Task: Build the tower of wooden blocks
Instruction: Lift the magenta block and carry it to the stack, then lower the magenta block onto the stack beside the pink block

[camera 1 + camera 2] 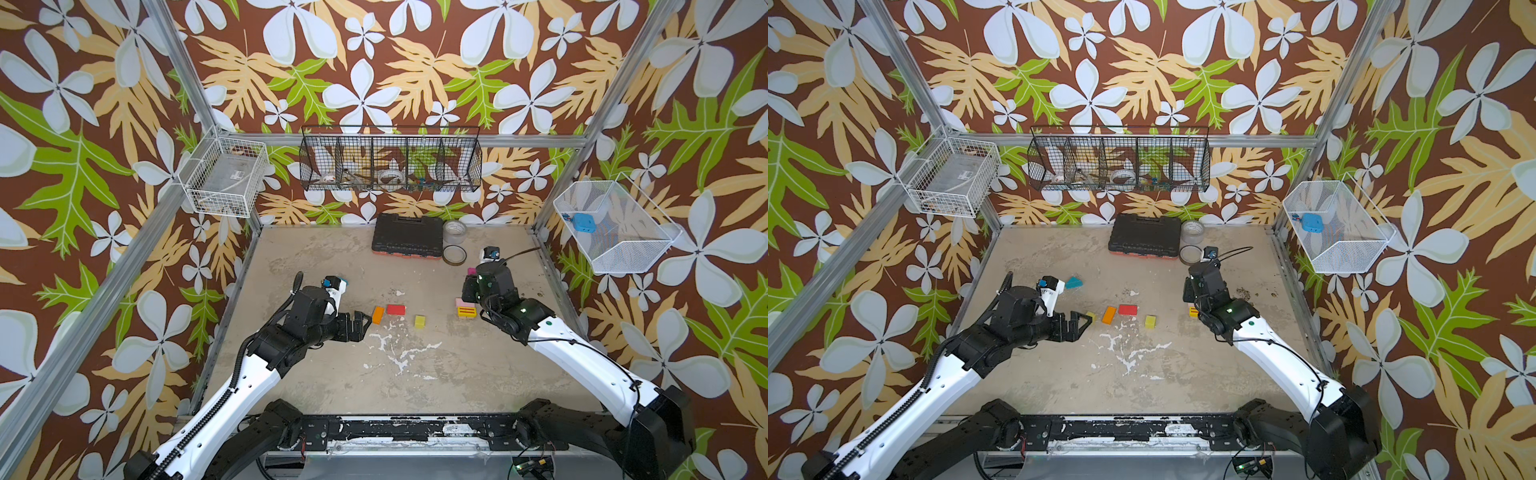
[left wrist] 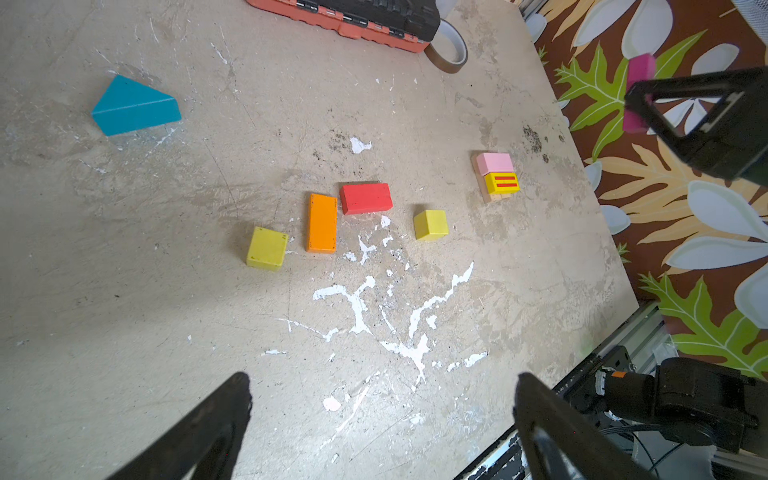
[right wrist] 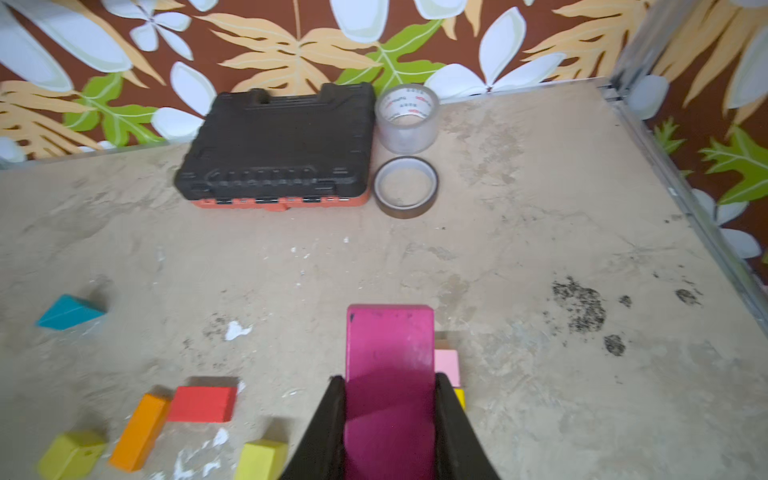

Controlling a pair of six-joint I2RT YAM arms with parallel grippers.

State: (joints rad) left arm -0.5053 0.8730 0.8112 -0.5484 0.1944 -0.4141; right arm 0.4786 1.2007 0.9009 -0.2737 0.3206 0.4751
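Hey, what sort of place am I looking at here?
Probably a robotics lab test booth: a scuffed table boxed in by an aluminium frame with wallpapered walls, two robot arms mounted at its front edge, and wire baskets hung on the walls.

No text you can read, anywhere. Clear tape roll (image 3: 406, 118), just right of the black case (image 3: 274, 145) above centre frame in both top views: red print on its white core, too blurred to make out. Case lid: raised moulding, no legible letters. Yellow block (image 2: 502, 183): painted red bars, not lettering.
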